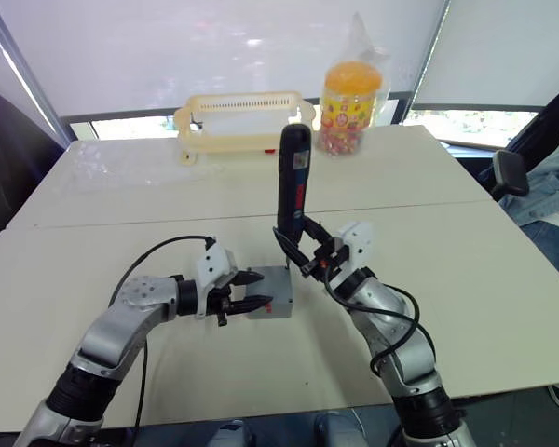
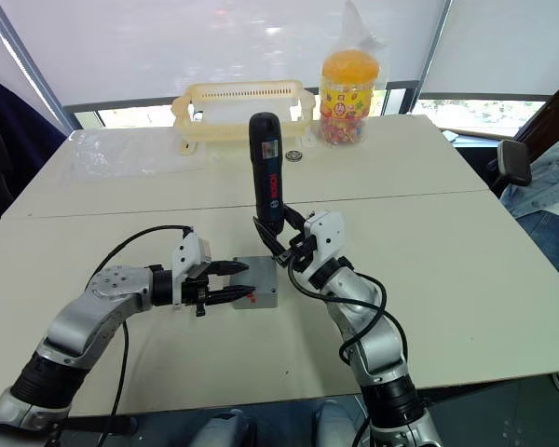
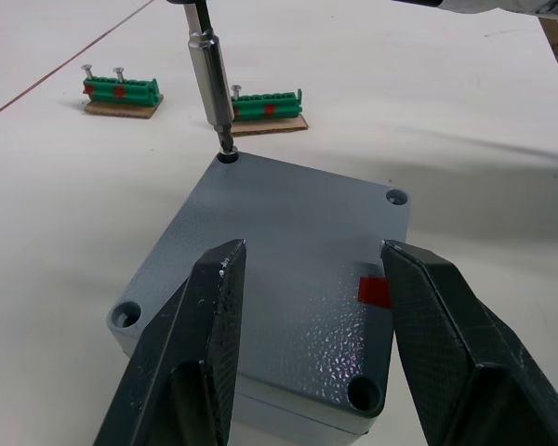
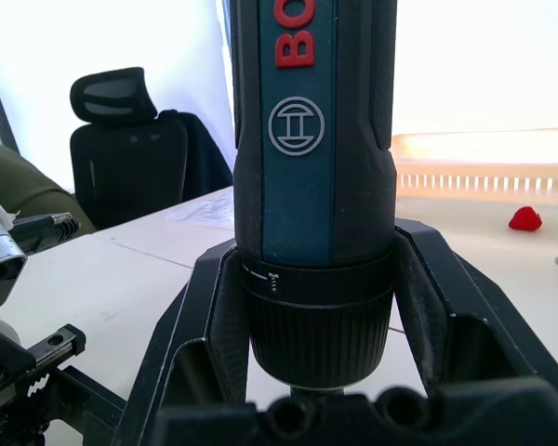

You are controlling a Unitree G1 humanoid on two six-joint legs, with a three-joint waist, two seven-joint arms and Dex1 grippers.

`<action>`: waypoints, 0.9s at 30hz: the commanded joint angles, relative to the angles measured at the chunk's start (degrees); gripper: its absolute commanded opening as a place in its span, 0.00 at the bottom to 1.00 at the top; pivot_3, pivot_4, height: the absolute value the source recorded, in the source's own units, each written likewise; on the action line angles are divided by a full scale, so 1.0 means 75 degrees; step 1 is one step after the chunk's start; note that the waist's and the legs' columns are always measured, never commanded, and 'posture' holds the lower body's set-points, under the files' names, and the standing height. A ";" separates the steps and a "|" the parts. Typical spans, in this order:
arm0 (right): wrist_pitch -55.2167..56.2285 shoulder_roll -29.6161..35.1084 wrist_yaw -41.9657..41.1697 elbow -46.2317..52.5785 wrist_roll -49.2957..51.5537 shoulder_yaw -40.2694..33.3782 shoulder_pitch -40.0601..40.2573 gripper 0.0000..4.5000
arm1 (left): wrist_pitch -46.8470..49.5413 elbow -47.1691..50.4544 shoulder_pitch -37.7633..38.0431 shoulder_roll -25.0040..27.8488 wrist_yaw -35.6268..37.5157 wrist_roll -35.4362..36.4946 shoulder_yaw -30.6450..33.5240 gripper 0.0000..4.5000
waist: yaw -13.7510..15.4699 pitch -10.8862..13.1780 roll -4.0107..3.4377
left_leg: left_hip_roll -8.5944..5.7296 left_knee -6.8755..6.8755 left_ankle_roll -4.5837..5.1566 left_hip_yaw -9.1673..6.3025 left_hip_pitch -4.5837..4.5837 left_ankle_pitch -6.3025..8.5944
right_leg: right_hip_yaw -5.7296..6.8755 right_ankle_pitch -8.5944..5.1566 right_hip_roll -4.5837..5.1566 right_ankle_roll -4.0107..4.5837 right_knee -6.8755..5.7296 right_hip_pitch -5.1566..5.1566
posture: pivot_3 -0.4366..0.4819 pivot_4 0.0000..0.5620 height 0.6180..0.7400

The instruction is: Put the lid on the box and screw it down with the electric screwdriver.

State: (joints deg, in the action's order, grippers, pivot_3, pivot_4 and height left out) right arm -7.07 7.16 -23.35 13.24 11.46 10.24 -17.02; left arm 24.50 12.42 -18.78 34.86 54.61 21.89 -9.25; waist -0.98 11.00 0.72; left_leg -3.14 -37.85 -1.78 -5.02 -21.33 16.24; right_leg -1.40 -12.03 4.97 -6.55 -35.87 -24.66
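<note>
lid point(image 3: 288, 251): seated flat on the box point(image 3: 260, 395), corners lined up; red mark on top, just ahead of the left claw's right finger.
box: on the table point(image 1: 466, 279), directly under the left claw's tips, just left of the right claw.
left claw point(image 3: 307, 316): fingers spread, resting over the near half of the lid. Whether they press down on it, can't tell. It grips nothing.
right claw point(image 4: 316, 307): clamped on the electric screwdriver point(image 1: 293, 182) near its collar, tool upright with a slight tilt.
bit point(image 3: 211, 79): tip in the corner hole farthest from the left claw. Can't tell whether a screw sits in it.
other holes: three visible, look empty from here.
screw strips point(image 3: 121, 91): two green holders on the table beyond the box, a few screws standing in them.
step: my read, driving the first corner.
risk 1: tool tilt could cam the bit out and skate it across the lid.
risk 2: torque on one corner could spin the lid or box if the left claw isn't loading it.
risk 3: tightening one corner fully first may lift the opposite one.
</note>
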 commanded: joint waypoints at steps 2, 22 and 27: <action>-0.0018 -0.0053 0.0058 -0.0098 -0.0033 -0.0037 0.0028 0.40 | 0.0046 0.0048 0.0094 0.0041 0.0017 -0.0116 -0.0047 0.52 | 0.0000 -0.0001 0.0000 | 0.0000 0.0000 0.0000 0.0000 0.0000 0.0000 | 0.0000 0.0000 0.0000 0.0000 0.0000 0.0000 | 0.48 0.27 1.00; 0.0483 -0.0251 0.0157 -0.0570 -0.0281 0.0212 0.0327 0.40 | 0.0065 0.0062 0.0087 0.0052 0.0016 -0.0124 -0.0034 0.52 | -0.0004 -0.0015 -0.0002 | 0.0002 0.0000 0.0000 -0.0001 0.0006 0.0000 | 0.0000 -0.0001 -0.0001 0.0000 0.0001 0.0006 | 0.48 0.27 1.00; 0.0647 -0.0285 0.0165 -0.0761 -0.0377 0.0285 0.0400 0.40 | 0.0071 0.0066 0.0084 0.0056 0.0011 -0.0129 -0.0032 0.52 | -0.0006 -0.0021 -0.0001 | 0.0002 0.0000 0.0000 -0.0001 0.0009 0.0000 | 0.0000 -0.0001 -0.0001 0.0000 0.0002 0.0008 | 0.48 0.27 1.00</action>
State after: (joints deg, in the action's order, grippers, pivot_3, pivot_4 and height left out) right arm -1.32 5.17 -22.17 10.10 9.75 11.51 -15.64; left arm 24.51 12.42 -18.67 34.87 54.62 21.69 -9.31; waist -1.03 10.84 0.71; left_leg -3.12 -37.85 -1.78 -5.03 -21.26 16.24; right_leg -1.40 -12.03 4.96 -6.54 -35.86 -24.58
